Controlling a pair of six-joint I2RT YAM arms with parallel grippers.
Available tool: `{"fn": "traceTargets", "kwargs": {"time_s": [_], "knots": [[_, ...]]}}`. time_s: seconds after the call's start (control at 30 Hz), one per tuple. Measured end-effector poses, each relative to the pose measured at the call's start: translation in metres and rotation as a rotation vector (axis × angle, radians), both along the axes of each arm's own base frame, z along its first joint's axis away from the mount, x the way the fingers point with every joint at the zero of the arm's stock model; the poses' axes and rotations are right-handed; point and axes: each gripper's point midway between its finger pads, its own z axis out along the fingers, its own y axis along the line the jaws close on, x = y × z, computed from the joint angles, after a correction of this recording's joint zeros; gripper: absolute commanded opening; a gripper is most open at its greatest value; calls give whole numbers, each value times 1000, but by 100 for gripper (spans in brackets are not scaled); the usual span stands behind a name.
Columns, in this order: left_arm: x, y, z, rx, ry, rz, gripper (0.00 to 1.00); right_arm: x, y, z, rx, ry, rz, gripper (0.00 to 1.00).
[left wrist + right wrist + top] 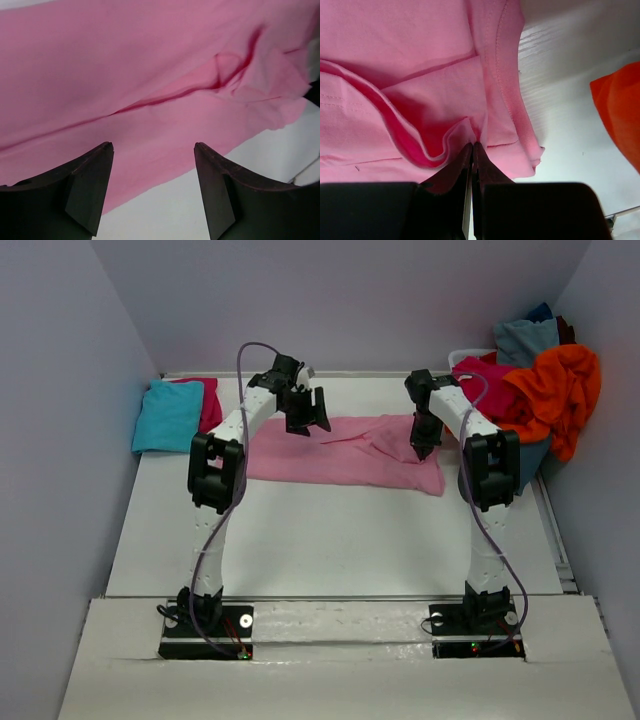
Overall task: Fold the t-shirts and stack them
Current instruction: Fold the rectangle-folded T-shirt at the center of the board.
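right claw is clamping a fold of the light pink t-shirt spread on the surface while left claw is hovering above it with jaws apart, needing an even hem grip.

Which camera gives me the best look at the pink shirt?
The top view: the whole pink shirt lies spread on the table. The left wrist view shows only a creased stretch beyond the open left gripper; the right wrist view, a hemmed corner pinched by the right gripper.
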Motion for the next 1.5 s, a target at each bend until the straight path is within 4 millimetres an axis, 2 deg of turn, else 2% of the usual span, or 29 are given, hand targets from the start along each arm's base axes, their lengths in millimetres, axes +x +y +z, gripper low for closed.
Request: {"fn": "traceTargets", "kwargs": {"time_s": [0.33,0.53,0.7,0.83,0.93,1.1,1.2,1.5], "knots": [[19,-97,43,-434,-60,-140,75,-1,2,-4,10,4,4,7],[5,-144,48,-619,-24,-256,75,-1,2,-4,11,4,5,7],[-13,-175,29,-692,63,-297,75,-1,2,-4,10,5,9,7],[-17,-187,21,-694,81,-302,75,-1,2,-4,10,5,10,7],[-13,-191,20,-667,59,-294,75,-1,2,-4,14,6,12,7],[5,-188,27,-596,-31,-265,75,-2,4,-5,26,9,14,7],[14,-181,23,-544,-71,-248,75,-2,5,-5,28,10,19,7],[25,-143,-33,-334,-41,-174,75,-2,6,-4,37,11,23,7]]}}
